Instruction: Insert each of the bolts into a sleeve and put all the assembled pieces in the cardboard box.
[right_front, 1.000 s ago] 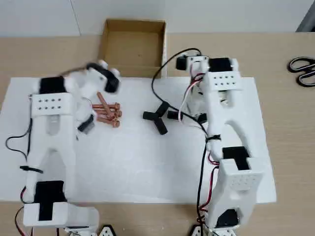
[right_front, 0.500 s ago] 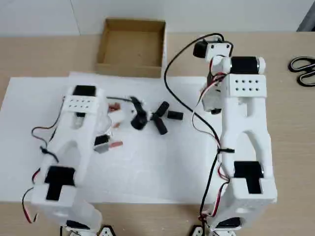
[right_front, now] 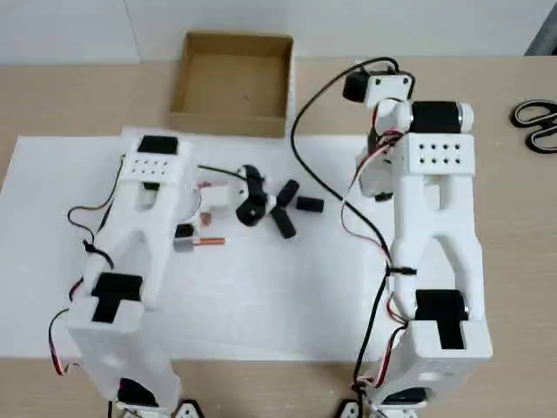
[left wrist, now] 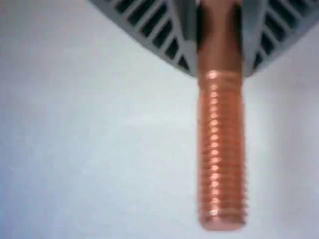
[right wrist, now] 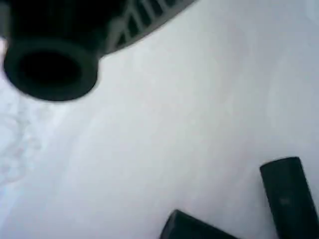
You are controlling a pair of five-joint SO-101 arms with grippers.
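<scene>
Copper-coloured threaded bolt (left wrist: 219, 149) sits clenched in my left pincer (left wrist: 219, 35), over the left half of the white paper sheet (right_front: 261, 296). Its shank points toward the sheet's right edge. There, well apart, my right pincer (right wrist: 65, 25) grasps a black tubular sleeve (right wrist: 50, 69). I judge bore and shank must align.

No text, label, brand, number or sign could be read in any of the views.
</scene>
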